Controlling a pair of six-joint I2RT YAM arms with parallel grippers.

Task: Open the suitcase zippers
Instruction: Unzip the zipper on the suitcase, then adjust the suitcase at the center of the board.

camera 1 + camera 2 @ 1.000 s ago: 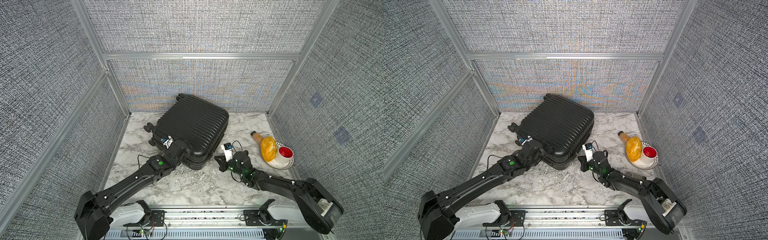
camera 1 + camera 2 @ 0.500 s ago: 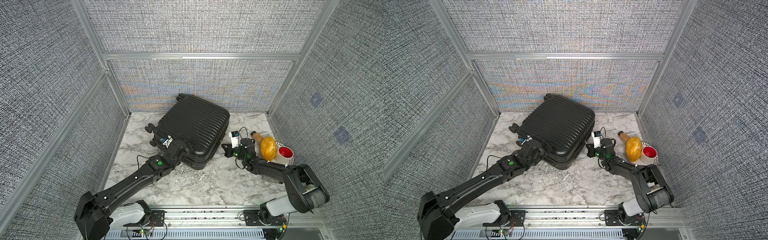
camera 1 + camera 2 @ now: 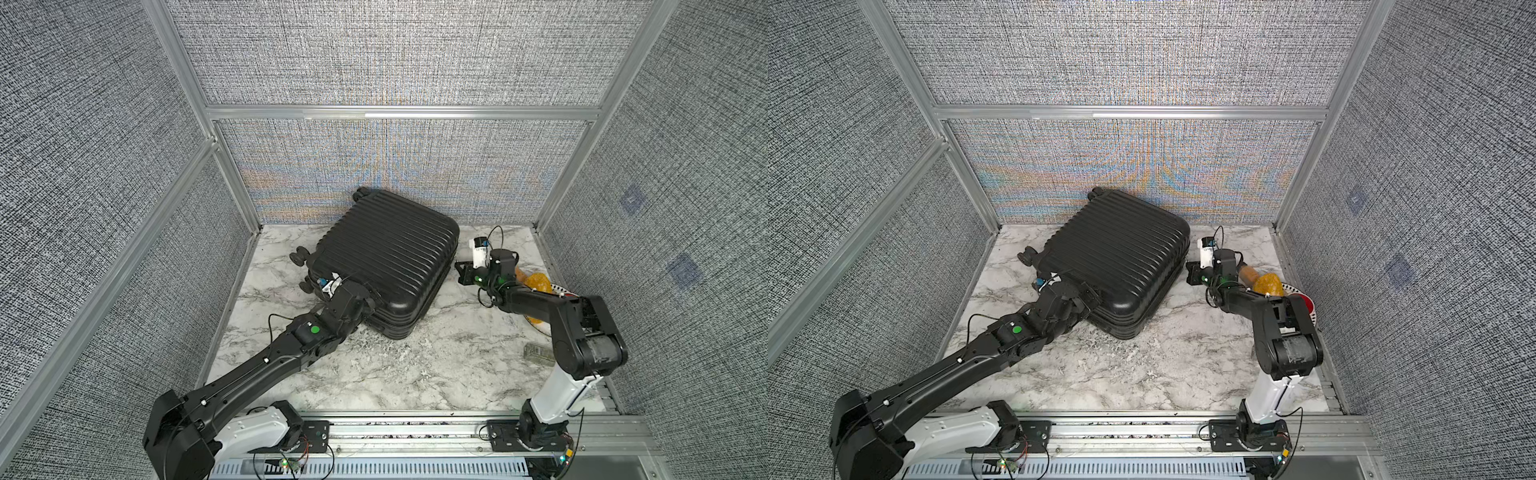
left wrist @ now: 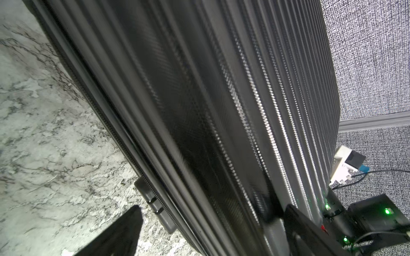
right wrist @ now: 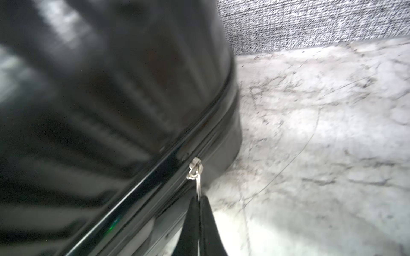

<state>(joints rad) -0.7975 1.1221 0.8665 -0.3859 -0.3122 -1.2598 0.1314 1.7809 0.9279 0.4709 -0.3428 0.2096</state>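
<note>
A black ribbed suitcase lies flat on the marble table, toward the back wall, between the two arms, with its wheels to the left. The right end effector is pinched shut on the silver pull tab of a zipper on the case's right-hand seam. The left end effector is spread wide at the case's near corner. One finger is over the ribbed top and the other finger is over the table beside the seam. Whether either one touches cannot be told.

The shell looks stiff, glossy and slippery. On this smooth table it would likely slide when the zipper is pulled, so bracing it makes sense. The tab is thin and small, and is the right place to hold, pulling along the seam.

The right wrist view is blurred. In both top views the tab is hidden by the wrist. No second tab is seen, and how far the seam is unzipped cannot be judged.
</note>
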